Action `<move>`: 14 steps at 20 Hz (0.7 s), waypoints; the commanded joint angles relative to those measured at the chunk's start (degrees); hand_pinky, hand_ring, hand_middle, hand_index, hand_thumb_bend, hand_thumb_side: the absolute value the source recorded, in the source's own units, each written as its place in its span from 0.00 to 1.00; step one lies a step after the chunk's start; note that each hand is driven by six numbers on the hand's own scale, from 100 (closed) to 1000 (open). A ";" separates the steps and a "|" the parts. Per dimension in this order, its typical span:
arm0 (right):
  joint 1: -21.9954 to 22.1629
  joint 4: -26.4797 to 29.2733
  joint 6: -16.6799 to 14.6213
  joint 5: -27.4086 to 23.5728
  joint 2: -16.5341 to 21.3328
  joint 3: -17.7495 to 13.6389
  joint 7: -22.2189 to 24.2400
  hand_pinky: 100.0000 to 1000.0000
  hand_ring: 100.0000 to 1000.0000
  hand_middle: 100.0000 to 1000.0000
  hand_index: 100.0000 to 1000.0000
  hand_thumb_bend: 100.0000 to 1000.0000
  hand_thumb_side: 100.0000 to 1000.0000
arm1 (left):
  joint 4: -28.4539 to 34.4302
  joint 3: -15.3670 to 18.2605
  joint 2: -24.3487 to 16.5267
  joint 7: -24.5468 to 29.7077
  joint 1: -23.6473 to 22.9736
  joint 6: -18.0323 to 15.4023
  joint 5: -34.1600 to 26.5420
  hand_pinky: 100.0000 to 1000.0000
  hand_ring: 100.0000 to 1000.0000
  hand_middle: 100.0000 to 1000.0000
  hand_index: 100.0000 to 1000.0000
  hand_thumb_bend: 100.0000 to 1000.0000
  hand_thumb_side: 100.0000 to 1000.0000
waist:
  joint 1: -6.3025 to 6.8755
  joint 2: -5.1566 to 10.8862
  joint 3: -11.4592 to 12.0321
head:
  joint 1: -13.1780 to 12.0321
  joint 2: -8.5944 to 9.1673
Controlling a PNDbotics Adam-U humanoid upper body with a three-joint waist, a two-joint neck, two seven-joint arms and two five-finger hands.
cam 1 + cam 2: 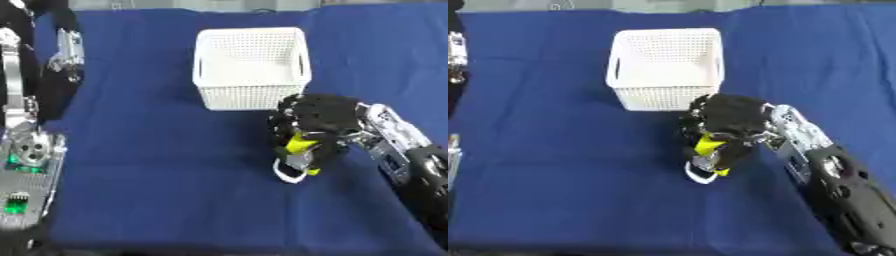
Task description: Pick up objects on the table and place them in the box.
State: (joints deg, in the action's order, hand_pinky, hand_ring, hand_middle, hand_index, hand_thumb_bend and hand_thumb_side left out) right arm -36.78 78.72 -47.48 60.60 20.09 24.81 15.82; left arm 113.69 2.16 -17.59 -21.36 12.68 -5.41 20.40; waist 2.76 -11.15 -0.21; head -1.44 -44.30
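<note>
A white perforated basket point(252, 64) stands on the blue cloth at the upper middle and looks empty inside. Just in front of its near right corner, my right hand point(319, 120) is curled round a yellow and white object point(297, 150). The object's white loop end point(290, 175) pokes out below the fingers, close to the cloth. My right arm comes in from the lower right. Silver and black parts of my left arm point(66, 52) show at the upper left edge; the left hand itself is partly in view.
A blue cloth point(157, 165) covers the table. Silver hardware with green lights point(26, 165) stands along the left edge. The cloth's near edge runs along the bottom of the view.
</note>
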 commanded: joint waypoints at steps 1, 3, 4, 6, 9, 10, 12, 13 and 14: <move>0.10 -2.23 -4.48 2.36 0.91 0.55 4.76 0.34 0.39 0.41 0.56 0.00 1.00 | 0.90 0.40 -0.59 -0.06 0.39 -0.22 -0.02 0.89 0.72 0.75 0.80 0.00 0.67 | -0.01 0.64 0.11 | 0.64 0.18; 0.13 -2.40 -4.48 2.70 0.90 0.74 4.75 0.22 0.34 0.35 0.51 0.00 1.00 | 0.90 0.39 -0.59 -0.05 0.39 -0.22 -0.02 0.89 0.72 0.75 0.80 0.00 0.67 | -0.04 0.63 0.12 | 0.65 0.18; 0.14 -2.46 -4.48 2.87 0.89 0.80 4.77 0.17 0.31 0.31 0.47 0.00 1.00 | 0.90 0.39 -0.59 -0.04 0.38 -0.22 -0.02 0.89 0.72 0.75 0.80 0.00 0.67 | -0.05 0.63 0.13 | 0.66 0.18; 0.17 -2.61 -4.48 3.25 0.89 0.90 4.88 0.10 0.26 0.25 0.43 0.01 1.00 | 0.90 0.39 -0.58 -0.04 0.37 -0.22 -0.03 0.89 0.72 0.75 0.80 0.00 0.67 | -0.08 0.61 0.15 | 0.65 0.18; 0.22 -2.94 -4.48 3.77 0.86 1.04 5.19 0.00 0.15 0.14 0.36 0.02 1.00 | 0.90 0.40 -0.58 -0.04 0.36 -0.23 -0.04 0.89 0.72 0.75 0.80 0.00 0.67 | -0.11 0.57 0.19 | 0.64 0.18; 0.23 -3.04 -4.48 3.87 0.84 1.08 5.28 0.00 0.12 0.11 0.34 0.02 1.00 | 0.90 0.40 -0.58 -0.04 0.36 -0.24 -0.04 0.89 0.72 0.75 0.80 0.00 0.67 | -0.12 0.56 0.20 | 0.63 0.18; 0.25 -3.25 -4.48 3.92 0.81 1.17 5.43 0.00 0.04 0.02 0.27 0.03 1.00 | 0.90 0.41 -0.58 -0.04 0.36 -0.24 -0.06 0.89 0.72 0.75 0.80 0.00 0.67 | -0.13 0.54 0.21 | 0.63 0.18; 0.28 -3.32 -4.48 3.83 0.78 1.23 5.47 0.00 0.01 0.00 0.25 0.03 1.00 | 0.90 0.40 -0.57 -0.03 0.36 -0.25 -0.06 0.89 0.72 0.75 0.80 0.00 0.67 | -0.14 0.54 0.21 | 0.64 0.18; 0.30 -3.39 -4.48 3.64 0.75 1.32 5.53 0.00 0.00 0.00 0.23 0.03 1.00 | 0.90 0.40 -0.57 -0.03 0.35 -0.25 -0.06 0.89 0.72 0.75 0.80 0.00 0.67 | -0.15 0.54 0.21 | 0.64 0.18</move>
State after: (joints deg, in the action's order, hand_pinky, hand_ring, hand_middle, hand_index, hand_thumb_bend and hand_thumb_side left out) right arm -36.97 78.16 -47.38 62.84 19.62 25.38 15.92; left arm 113.69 2.17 -17.59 -21.36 12.68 -5.41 20.38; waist 2.55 -11.01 -0.03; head -1.44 -44.30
